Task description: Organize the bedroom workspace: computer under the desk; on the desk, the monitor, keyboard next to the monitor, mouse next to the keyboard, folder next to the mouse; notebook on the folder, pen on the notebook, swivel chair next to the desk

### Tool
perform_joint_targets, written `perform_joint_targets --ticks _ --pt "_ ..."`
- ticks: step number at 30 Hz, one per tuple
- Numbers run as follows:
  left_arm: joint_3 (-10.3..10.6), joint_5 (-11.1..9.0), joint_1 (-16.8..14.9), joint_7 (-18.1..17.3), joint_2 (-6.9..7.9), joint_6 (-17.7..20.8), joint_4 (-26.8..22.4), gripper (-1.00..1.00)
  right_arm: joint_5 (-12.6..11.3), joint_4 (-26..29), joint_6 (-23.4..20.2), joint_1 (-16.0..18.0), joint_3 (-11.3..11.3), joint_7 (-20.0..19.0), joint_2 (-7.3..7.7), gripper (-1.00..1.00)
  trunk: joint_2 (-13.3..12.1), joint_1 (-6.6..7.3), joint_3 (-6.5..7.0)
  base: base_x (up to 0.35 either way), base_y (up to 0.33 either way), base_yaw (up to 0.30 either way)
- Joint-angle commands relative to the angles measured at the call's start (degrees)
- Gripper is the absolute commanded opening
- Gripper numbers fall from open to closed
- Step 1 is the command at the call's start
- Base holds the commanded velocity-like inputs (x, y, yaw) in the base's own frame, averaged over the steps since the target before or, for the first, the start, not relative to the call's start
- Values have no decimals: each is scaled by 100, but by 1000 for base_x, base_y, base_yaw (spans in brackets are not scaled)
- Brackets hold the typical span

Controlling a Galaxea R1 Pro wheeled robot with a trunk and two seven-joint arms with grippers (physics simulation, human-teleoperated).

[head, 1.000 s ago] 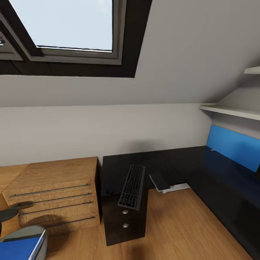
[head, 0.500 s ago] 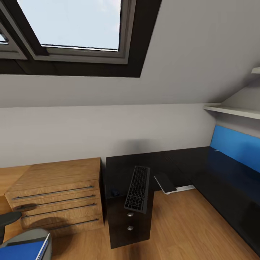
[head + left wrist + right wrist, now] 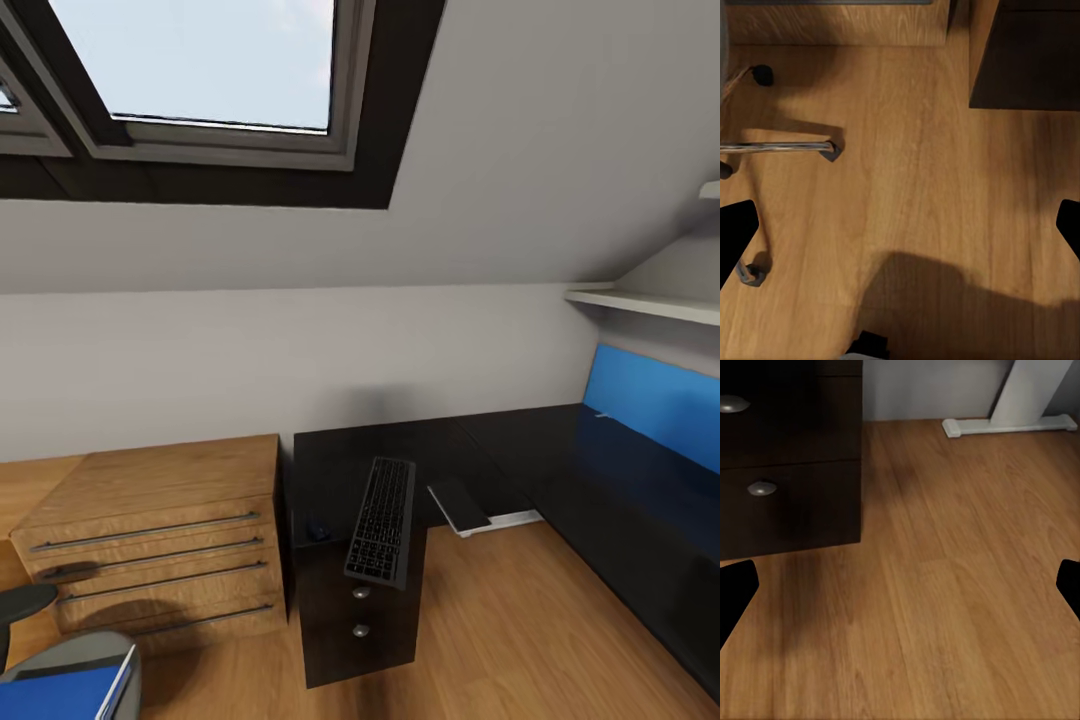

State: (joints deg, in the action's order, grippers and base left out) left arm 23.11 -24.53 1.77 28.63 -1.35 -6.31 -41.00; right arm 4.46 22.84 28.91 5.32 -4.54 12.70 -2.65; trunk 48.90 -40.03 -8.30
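Observation:
The black L-shaped desk (image 3: 520,440) fills the middle and right of the head view, and its drawer unit (image 3: 358,610) stands at the near end. The dark grey keyboard (image 3: 381,519) lies lengthwise over the drawer end. A small dark mouse (image 3: 318,528) sits left of it. The thin dark grey notebook (image 3: 458,505) lies at the desk's inner edge. The blue folder (image 3: 55,693) rests on the swivel chair (image 3: 85,655) at the lower left corner. My left gripper (image 3: 900,232) is open over bare floor beside the chair's metal base (image 3: 780,147). My right gripper (image 3: 900,592) is open over floor near the drawer unit (image 3: 791,502).
A light wooden chest (image 3: 155,540) with long bar handles stands left of the desk. A blue panel (image 3: 650,400) backs the desk's right wing under white shelves (image 3: 650,305). A skylight (image 3: 200,70) sits in the sloped ceiling. A white desk foot (image 3: 1009,426) rests on the wooden floor.
The whole head view shifted slightly, so the desk and chest sit a little further right in the picture than a second ago. No object has moved on its own.

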Motion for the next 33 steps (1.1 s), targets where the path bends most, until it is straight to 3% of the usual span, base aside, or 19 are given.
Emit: perform_joint_targets --ticks 1,33 --pt "26 -61 -2 28 4 -37 -5 100 47 -5 1 4 -21 58 1 100 47 -24 -26 0 0 0" --pt "18 -53 -3 33 3 -112 4 100 55 1 9 4 -21 58 1 100 1331 -727 -600 0 0 0"
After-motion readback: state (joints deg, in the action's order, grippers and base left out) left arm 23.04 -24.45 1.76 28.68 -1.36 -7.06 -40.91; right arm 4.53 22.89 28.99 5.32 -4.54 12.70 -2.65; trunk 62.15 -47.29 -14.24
